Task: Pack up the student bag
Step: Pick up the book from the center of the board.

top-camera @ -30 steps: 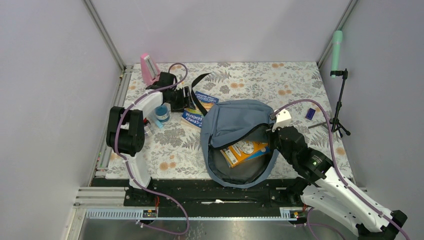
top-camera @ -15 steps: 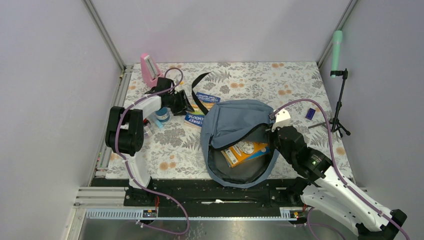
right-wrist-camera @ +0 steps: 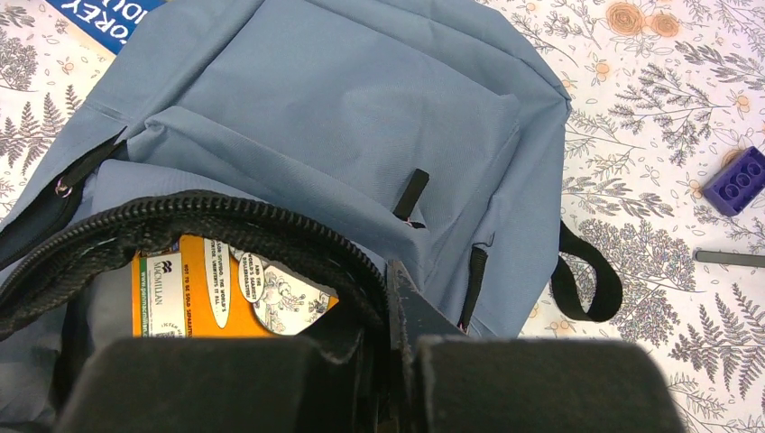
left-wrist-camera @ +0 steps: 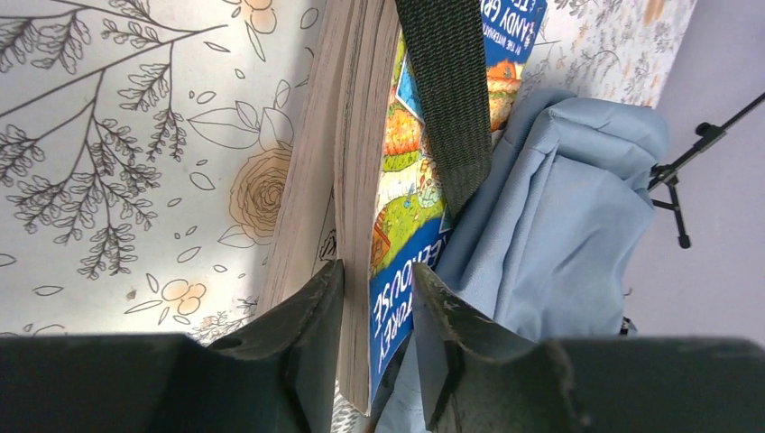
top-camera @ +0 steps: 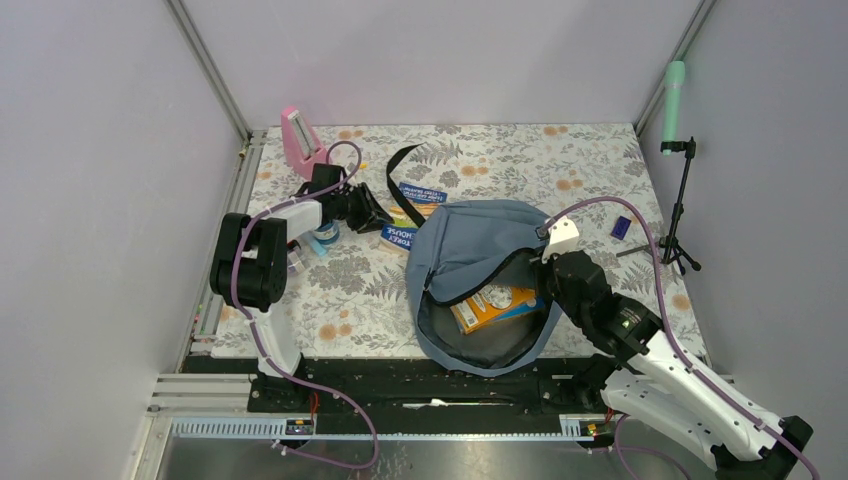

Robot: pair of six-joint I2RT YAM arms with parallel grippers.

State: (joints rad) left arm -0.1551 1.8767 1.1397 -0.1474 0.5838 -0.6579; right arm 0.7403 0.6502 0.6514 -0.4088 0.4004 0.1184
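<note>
The left arm rises from its base, bends at the elbow and reaches right, low over the flowered table cloth [top-camera: 340,290]. The left gripper [left-wrist-camera: 377,271] has its 2 jaws pressed on the edge of a thick paper book with a blue cover [left-wrist-camera: 397,307], 1 jaw on the pages and 1 on the cover. A black woven strap [left-wrist-camera: 447,81] lies across that book.

Just right of it, in the middle of the table, the big grey-blue cloth student bag [top-camera: 465,240] lies flat with its mouth open toward the arms. A flat orange book [top-camera: 495,302] shows inside.

The right arm stretches up and left to the right side of the bag's mouth. The right gripper [right-wrist-camera: 390,271] has its jaws together, pinching the bag's black zipper edge [right-wrist-camera: 225,221].
</note>
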